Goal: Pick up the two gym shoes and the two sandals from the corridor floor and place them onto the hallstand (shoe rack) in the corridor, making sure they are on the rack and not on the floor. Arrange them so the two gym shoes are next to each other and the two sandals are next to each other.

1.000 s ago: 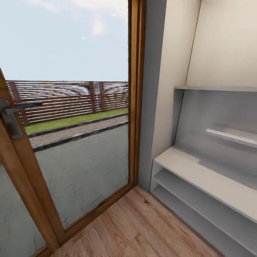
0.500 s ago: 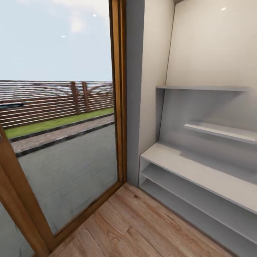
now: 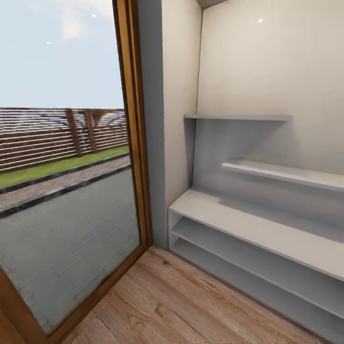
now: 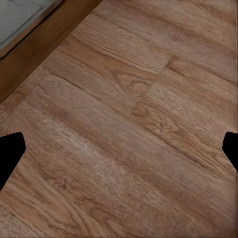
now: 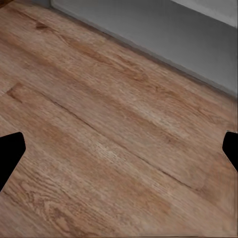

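The hallstand stands at the right in the head view, pale grey, with a broad bench top, two low open shelves and floating shelves above; all its shelves are bare. Its grey base also edges the right wrist view. The corridor floor of wood-grain planks lies in front of it. My left gripper hangs open over bare planks, its dark fingertips wide apart. My right gripper is open too, over planks close to the hallstand's base. The gym shoes and the sandals are out of view.
A wood-framed glass door fills the left of the head view, with a paved yard and fence behind it. A grey-white wall pier separates the door from the hallstand. The door's lower frame crosses a corner of the left wrist view.
The whole head view has swung to the right: door and hallstand have slid left in the picture, the door handle has left it, and more of the hallstand shows.
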Robot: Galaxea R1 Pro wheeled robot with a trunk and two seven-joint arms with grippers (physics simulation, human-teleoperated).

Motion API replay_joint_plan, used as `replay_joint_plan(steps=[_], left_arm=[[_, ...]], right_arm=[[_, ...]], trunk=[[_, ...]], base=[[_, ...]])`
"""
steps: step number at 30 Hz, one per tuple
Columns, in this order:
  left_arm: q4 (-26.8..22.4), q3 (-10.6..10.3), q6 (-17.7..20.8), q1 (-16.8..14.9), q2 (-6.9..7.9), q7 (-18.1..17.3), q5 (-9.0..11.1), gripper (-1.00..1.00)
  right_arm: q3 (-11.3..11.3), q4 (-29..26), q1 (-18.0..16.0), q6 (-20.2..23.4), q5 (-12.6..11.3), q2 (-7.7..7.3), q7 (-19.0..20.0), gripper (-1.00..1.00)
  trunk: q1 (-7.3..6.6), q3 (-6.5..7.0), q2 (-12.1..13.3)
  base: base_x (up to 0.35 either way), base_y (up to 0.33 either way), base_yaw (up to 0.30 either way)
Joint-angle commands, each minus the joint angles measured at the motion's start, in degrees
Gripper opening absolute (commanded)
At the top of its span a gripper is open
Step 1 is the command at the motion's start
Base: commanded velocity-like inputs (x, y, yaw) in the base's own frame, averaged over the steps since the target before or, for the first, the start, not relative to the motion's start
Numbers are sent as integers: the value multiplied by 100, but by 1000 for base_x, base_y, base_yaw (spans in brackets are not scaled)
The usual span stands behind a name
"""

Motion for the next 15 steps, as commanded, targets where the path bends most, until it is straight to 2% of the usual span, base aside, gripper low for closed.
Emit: replay_joint_plan(steps=[1,15], left_arm=[[3,-8,-15,-2,1,-8,13,100],[-24,-71,-10,-2,-8,-10,-26,100]], right_arm=[[1,6,-5,-18,0,0,-2,100],[-4,48,-5,-17,7,-2,0,100]], trunk=[[0,-6,-3],[0,-6,-3]], base=[[0,0,-292],[0,0,-292]])
